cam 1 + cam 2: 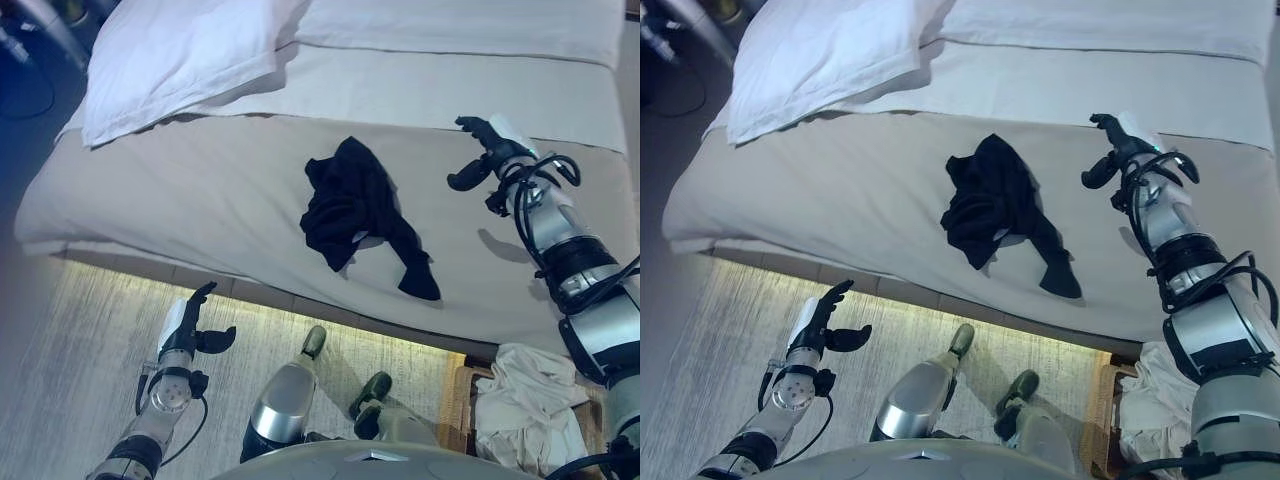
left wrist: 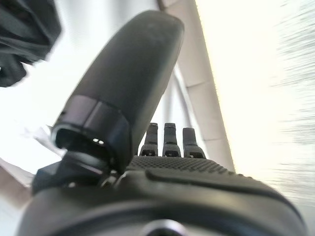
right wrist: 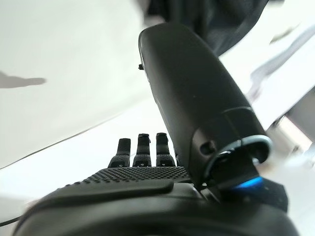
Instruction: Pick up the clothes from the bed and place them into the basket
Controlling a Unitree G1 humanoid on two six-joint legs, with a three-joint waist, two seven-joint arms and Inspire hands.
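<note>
Black clothes (image 1: 358, 215) lying crumpled mid-bed, one sleeve or leg trailing off toward the near edge, nothing touching the heap yet. Grey bed (image 1: 200, 200) otherwise bare except for a white pillow (image 1: 175, 55) up at the far left corner, well clear of the action. Right hand (image 1: 482, 152) hanging over the mattress just to the right of the heap, apart from it, fingers relaxed and thumb standing out, holding nothing; probably moving there because that's the side closest to the garment and to the drop-off. Left hand (image 1: 192, 325) down off the bed, over the striped rug (image 1: 90, 340), likewise loose and empty, looks idle, likely kept low so as not to crowd the reach. Woven basket (image 1: 462, 400) sitting on the floor at the lower right, already stuffed with white clothes (image 1: 525, 400), so presumably part of the job is done and the dark piece is what's left. Next move probably a sideways reach and a pinch at the thick bunched middle, since grabbing the trailing end would leave the rest dragging.
</note>
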